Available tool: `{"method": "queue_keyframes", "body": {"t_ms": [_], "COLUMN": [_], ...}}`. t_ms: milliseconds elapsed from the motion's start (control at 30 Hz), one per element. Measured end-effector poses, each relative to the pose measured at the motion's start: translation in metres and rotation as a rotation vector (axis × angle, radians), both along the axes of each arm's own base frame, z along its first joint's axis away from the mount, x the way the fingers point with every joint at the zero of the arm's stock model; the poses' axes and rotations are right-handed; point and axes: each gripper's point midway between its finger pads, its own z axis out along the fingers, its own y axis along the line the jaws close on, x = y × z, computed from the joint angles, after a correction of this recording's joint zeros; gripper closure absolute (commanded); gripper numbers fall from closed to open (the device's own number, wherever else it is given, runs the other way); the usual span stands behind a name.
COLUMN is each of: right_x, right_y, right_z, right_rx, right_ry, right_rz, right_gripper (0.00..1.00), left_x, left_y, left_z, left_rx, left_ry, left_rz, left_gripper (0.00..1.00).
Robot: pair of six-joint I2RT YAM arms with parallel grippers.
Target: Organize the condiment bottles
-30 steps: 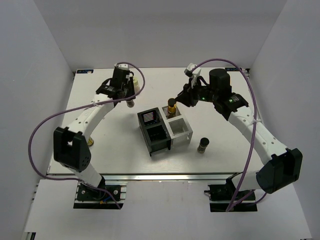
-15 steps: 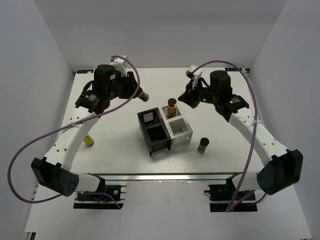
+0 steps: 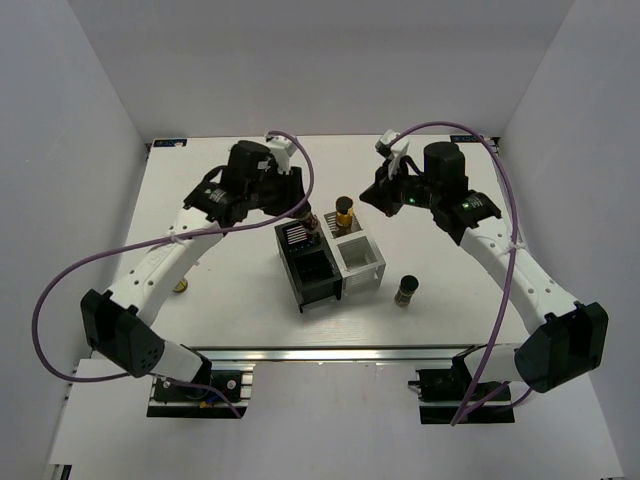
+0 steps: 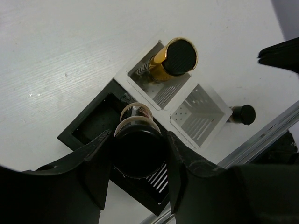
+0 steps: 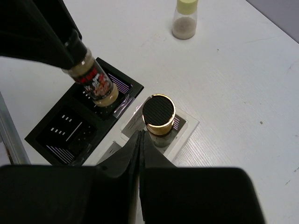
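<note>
My left gripper (image 3: 300, 208) is shut on a dark brown bottle (image 3: 307, 219) with a black cap and holds it tilted just above the back cell of the black organizer (image 3: 318, 290). The left wrist view shows the fingers (image 4: 100, 158) clamped round this bottle (image 4: 138, 156). An amber bottle (image 3: 344, 212) with a black cap stands in the back cell of the white organizer (image 3: 372, 262). My right gripper (image 3: 370, 195) is shut and empty, just to the right of the amber bottle (image 5: 159, 119). A second dark bottle (image 3: 406, 290) stands on the table to the right. A cream-white bottle (image 5: 185, 18) stands further back.
Another small bottle (image 3: 180, 286) stands on the table at the left, partly hidden by the left arm. The two organizers sit side by side mid-table. The table's metal front rail (image 3: 330, 352) runs along the near edge. White walls enclose the back and sides.
My left gripper lifted the dark brown bottle at the back left and carried it right, over the black organizer. My right gripper closed beside the amber bottle.
</note>
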Motion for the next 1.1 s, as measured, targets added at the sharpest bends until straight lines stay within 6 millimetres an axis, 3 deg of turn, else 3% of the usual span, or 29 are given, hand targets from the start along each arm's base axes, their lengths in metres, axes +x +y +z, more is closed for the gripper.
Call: {"method": "queue_keyframes", "body": {"t_ms": [200,567,900,1100], "right_x": [-0.002,-0.001,-0.002,-0.001], "right_y": [-0.003,-0.005,-0.006,-0.007], "right_z": [-0.003,-0.002,-0.007,-0.007], "right_rx": [-0.003,-0.001,-0.006,-0.006], "right_ry": [0.003,0.000,0.011,0.011], "right_rz": [-0.006,-0.011,-0.013,-0.016], "right_gripper": [1.00,1.00,1.00,1.00], "left_x": [-0.002,0.011,0.020,0.024], "left_y": [-0.007,0.006,0.007,0.004], "left_z": [-0.036,-0.043,-0.079,-0.089], "left_rx": [0.105,0.180,0.242,0.249], "left_ry": [0.060,0.023,0.062,0.068], "left_rz": [-0.001,0.065,0.077,0.076], "left_gripper": [1.00,1.00,1.00,1.00]}}
